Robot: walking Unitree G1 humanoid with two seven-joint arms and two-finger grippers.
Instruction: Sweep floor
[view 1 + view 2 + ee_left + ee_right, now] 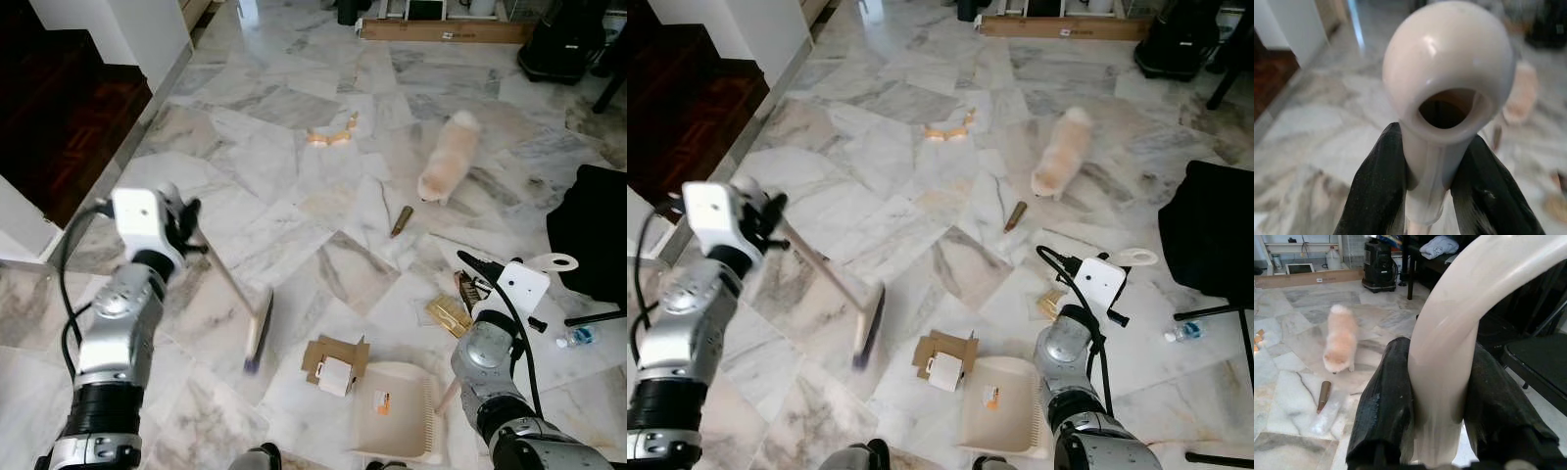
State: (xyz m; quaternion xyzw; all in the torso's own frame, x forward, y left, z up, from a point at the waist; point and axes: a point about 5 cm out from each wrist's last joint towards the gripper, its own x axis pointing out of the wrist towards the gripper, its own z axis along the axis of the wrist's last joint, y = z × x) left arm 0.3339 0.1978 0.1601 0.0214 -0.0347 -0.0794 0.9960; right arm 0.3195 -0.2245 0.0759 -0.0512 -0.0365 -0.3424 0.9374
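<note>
Gripping the broom by its upper handle, the left gripper has its jaws clamped on it; the bristle head rests on the marble floor below and ahead of those jaws. Lower right, the right gripper has its jaws clamped on the dustpan handle, the cream dustpan lying below them beside a torn cardboard box. Beyond both jaws stands a small fluffy dog.

From the left wrist, two black fingers pinch the broom's rounded cream handle end.

From the right wrist, black fingers squeeze the curved cream handle; a brown tube lies ahead.
</note>
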